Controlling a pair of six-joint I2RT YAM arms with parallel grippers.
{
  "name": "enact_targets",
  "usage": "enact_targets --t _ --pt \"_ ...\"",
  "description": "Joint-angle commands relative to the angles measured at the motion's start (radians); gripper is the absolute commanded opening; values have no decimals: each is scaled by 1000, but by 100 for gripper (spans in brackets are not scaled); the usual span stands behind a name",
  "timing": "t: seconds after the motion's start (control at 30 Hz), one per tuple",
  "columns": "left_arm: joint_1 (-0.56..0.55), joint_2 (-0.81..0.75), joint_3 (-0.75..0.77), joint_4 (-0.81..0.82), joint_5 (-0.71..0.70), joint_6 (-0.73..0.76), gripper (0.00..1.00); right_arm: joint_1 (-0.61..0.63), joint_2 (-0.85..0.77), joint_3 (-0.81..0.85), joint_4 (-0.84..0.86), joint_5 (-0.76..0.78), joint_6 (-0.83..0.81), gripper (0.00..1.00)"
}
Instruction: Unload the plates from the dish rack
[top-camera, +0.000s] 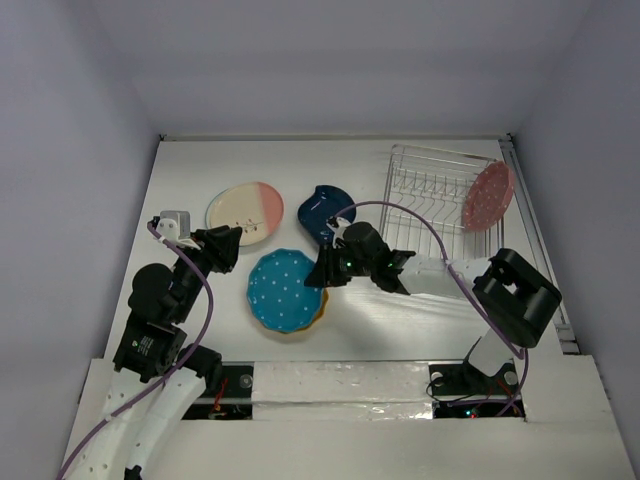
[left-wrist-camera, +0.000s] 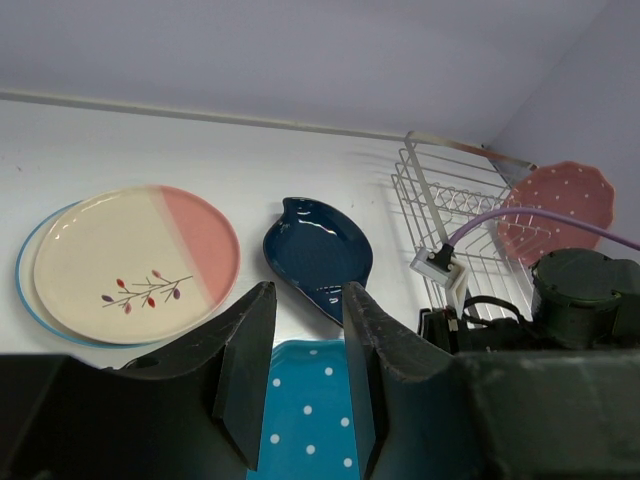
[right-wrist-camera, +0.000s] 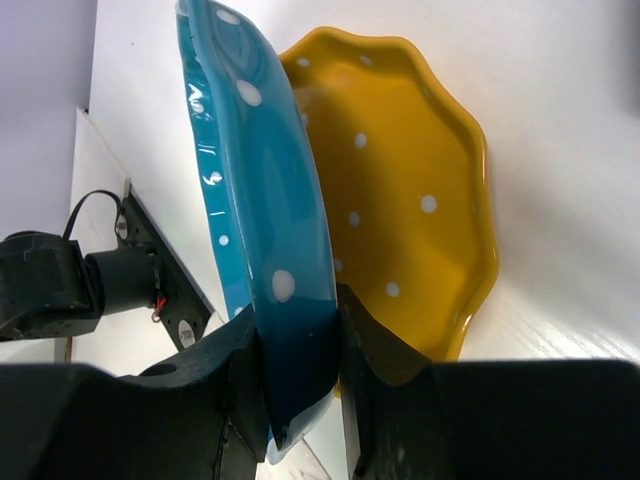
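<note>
Left gripper (left-wrist-camera: 305, 375): jaws partly apart, nothing between them, hovering just beside the round cream-and-pink plate (left-wrist-camera: 140, 260), which lies flat. Round teal white-dotted plate (right-wrist-camera: 255, 180): rim pinched by right gripper (right-wrist-camera: 300, 370), tilted over the yellow scalloped dotted plate (right-wrist-camera: 400, 200). Navy teardrop dish (top-camera: 325, 212) flat, just behind. Silver wire dish rack (top-camera: 430, 185) far right; pink dotted plate (top-camera: 488, 195) stands in it.

Glossy glazed teal plate (right-wrist-camera: 255, 180) (yellow plate (right-wrist-camera: 420, 180) too) — dish rack (top-camera: 430, 190) shiny wire.
</note>
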Motion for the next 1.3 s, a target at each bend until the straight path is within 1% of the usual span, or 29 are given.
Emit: enact_targets --t 0.0,0.07,0.4,0.47,0.53,0.57,0.63,0.67,0.87,0.97,1.0,1.03,1.1,1.13,1.17,1.2,1.23,1.27 --pt "7 -7 38 37 -1 0 30 6 -15 12 116 9 8 35" --pt "7 -7 38 37 -1 0 30 6 -15 13 94 15 -1 46" --pt "7 -7 38 36 0 0 30 6 -9 1 19 87 -33 49" --pt "7 -8 38 34 0 0 30 15 -19 4 -24 122 -49 58" --pt "7 -8 39 36 0 0 30 15 -32 3 -50 149 -64 60" --pt "7 -8 38 36 0 0 30 15 -35 1 -65 158 -66 64" --pt "7 -8 38 36 2 -1 30 25 -36 -2 -76 175 -72 65" --pt "7 -10 38 37 0 -1 30 25 -38 -6 -81 178 -72 68" --pt "7 -8 38 37 2 -1 30 34 -67 -10 -133 235 -81 70" --pt "7 -10 38 37 2 -1 30 34 -110 -6 -179 277 -92 70" --pt "7 -10 38 36 3 -1 30 34 -124 4 -197 316 -96 70" --pt "7 -10 38 36 3 -1 30 34 -162 10 -217 331 -106 70" --pt "7 -10 38 37 5 -3 30 34 -203 41 -292 430 -118 60" --pt "7 -10 38 37 5 -3 30 34 -255 52 -315 467 -125 52" --pt "7 -11 38 37 5 -3 30 34 -283 62 -362 507 -139 27" --pt "7 -11 38 37 5 -1 30 34 -341 82 -384 608 -155 7" --pt "7 -13 39 39 6 -1 30 34 -370 95 -407 674 -158 6" --pt "7 -14 38 37 8 -3 29 19 -397 108 -464 736 -159 0"
